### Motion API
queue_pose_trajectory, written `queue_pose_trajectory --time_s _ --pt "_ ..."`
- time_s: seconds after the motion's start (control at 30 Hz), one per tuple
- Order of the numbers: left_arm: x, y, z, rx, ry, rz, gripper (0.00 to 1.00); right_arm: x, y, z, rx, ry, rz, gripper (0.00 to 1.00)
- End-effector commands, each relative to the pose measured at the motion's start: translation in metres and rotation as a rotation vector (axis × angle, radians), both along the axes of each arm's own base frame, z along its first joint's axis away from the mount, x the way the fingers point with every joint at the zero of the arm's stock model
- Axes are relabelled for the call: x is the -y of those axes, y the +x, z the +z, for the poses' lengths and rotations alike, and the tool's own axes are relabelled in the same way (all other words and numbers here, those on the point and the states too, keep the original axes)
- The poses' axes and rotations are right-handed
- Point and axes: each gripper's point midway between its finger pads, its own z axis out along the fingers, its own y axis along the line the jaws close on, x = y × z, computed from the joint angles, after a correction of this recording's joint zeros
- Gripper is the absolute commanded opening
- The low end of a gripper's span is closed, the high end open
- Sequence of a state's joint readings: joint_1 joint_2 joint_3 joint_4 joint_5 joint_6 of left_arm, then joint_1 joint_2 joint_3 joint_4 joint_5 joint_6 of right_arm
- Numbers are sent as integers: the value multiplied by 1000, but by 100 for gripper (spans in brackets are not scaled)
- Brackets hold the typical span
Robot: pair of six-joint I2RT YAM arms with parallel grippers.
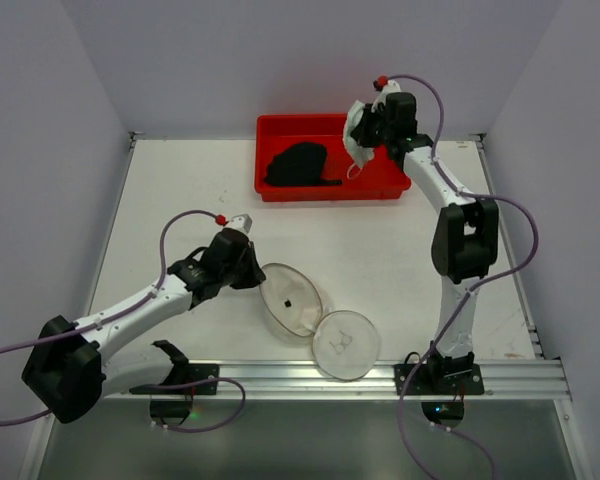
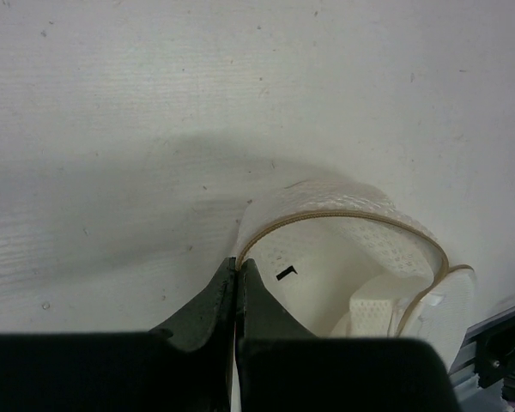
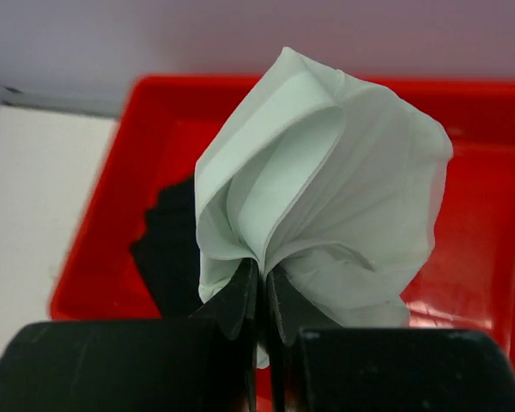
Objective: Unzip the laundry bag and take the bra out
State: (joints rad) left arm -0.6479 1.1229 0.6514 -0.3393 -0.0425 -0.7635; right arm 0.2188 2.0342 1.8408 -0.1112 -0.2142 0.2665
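The laundry bag (image 1: pixel 292 298) lies unzipped on the table, its two round mesh halves spread open, the second half (image 1: pixel 345 344) nearer the front rail. My left gripper (image 1: pixel 252 272) is shut on the bag's rim; in the left wrist view the closed fingertips (image 2: pixel 238 262) pinch the tan edge of the laundry bag (image 2: pixel 352 249). The black bra (image 1: pixel 300 165) lies in the red tray (image 1: pixel 380 188). My right gripper (image 1: pixel 368 138) hangs over the tray's right end, shut on a pale white cloth (image 1: pixel 354 135). The right wrist view shows that gripper (image 3: pixel 262 268) with the crumpled cloth (image 3: pixel 326 189) above the bra (image 3: pixel 167 249).
The red tray (image 3: pixel 94 223) stands at the back of the table against the rear wall. A metal rail (image 1: pixel 380 378) runs along the near edge, close to the bag's open half, and shows at the corner of the left wrist view (image 2: pixel 498 343).
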Motion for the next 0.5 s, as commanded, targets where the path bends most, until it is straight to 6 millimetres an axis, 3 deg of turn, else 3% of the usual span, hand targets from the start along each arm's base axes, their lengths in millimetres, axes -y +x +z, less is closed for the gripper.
queue_pose_trajectory --time_s 0.0,0.07,0.1,0.33,0.43,0.47 --pt "0 15 9 40 24 10 0 26 1 -59 -176 -129 -92 0" --pt "3 17 10 43 13 1 0 36 7 -71 -210 -171 -141 0" --pt "3 18 8 37 15 -1 0 45 5 -94 -276 -213 -172 0" --pt "4 35 12 46 -13 -3 0 43 15 -100 -324 -249 -163 0" --pt "7 43 17 45 -48 -14 0 32 16 -102 -333 -219 -112 27" --pt "7 47 18 46 -60 -13 0 30 16 -102 -332 -212 -100 47"
